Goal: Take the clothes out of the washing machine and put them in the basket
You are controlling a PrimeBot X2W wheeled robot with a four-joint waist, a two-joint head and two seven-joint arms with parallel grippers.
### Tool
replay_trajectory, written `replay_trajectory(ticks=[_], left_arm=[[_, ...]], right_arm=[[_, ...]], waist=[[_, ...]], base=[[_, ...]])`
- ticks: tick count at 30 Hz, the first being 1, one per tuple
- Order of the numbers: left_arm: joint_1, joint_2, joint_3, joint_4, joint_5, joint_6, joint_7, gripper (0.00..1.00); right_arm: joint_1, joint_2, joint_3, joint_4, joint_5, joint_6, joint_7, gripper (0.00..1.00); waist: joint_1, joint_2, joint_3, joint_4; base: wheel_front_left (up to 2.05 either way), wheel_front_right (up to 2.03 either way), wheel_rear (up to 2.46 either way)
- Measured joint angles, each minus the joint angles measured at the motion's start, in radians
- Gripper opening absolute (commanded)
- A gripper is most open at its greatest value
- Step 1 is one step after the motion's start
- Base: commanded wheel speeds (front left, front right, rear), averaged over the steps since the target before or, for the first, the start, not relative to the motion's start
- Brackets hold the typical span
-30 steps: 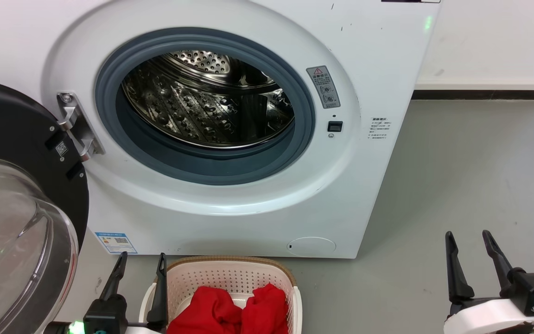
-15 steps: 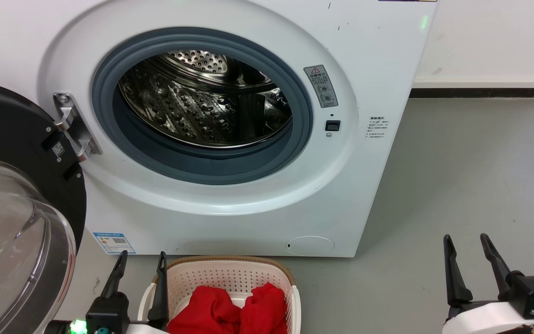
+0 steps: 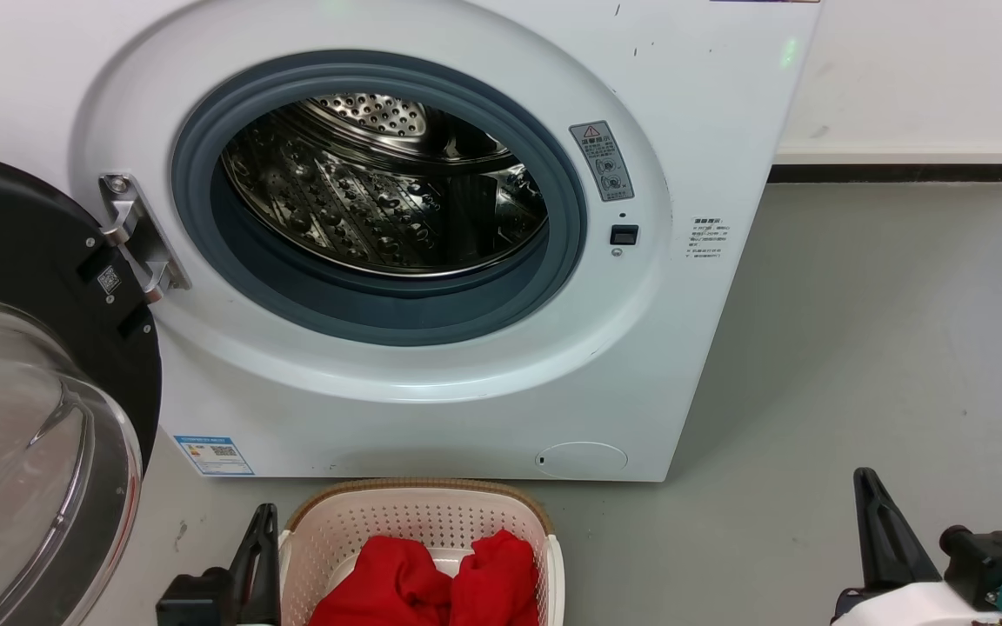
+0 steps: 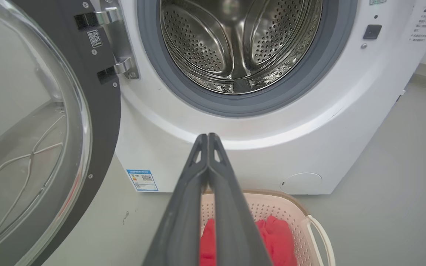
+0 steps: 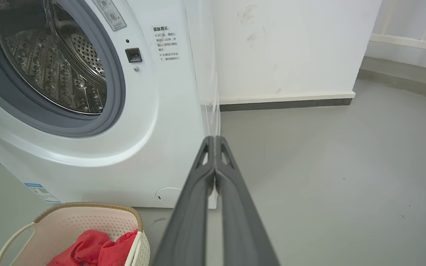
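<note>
1. Firstly, the door (image 3: 40, 417) stands swung open at the far left, its glass bowl facing the head camera.
2. Left end effector (image 4: 208, 137): fingers pressed together, nothing held. It sits low, just beside the left wall of the basket (image 3: 418, 489), pointing up toward the machine front.
3. The basket stands on the floor (image 3: 858, 348) before the washing machine (image 3: 710, 130), below the porthole. The clothes (image 3: 431, 578) lie inside it as a crumpled red heap with no clear long axis.
4. Drum (image 3: 379, 191): bare steel in every view, no red fabric seen. The lowest strip behind the grey seal (image 3: 414, 313) is hidden in the head view.
5. Right end effector (image 5: 215, 138): fingers closed together, empty, over bare floor and well apart from the basket, to its right.
6. Judgement: unloading appears complete. Should a checking reach be wanted, the drum opening lies above and right of the left end effector, which is the nearer arm.
</note>
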Motion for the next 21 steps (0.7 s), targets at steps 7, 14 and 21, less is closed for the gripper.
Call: replay_trajectory(ticks=[7, 14, 21], left_arm=[[-0.014, -0.002, 0.014, 0.012, -0.146, -0.009, 0.036, 0.00], [-0.025, -0.004, 0.020, 0.018, -0.285, -0.019, 0.066, 0.00], [-0.042, -0.008, 0.029, 0.022, -0.412, -0.026, 0.095, 0.00]], right_arm=[[-0.004, 0.000, -0.005, 0.003, 0.142, 0.000, 0.035, 0.00], [-0.011, 0.000, -0.006, 0.003, 0.277, 0.000, 0.066, 0.00], [-0.022, 0.000, -0.008, 0.003, 0.401, 0.000, 0.096, 0.00]], waist=[[0.0000, 0.0000, 0.000, 0.000], [0.0000, 0.0000, -0.001, 0.000], [0.0000, 0.0000, -0.001, 0.001]], base=[[0.00, 0.00, 0.00], [0.00, 0.00, 0.00], [0.00, 0.00, 0.00]])
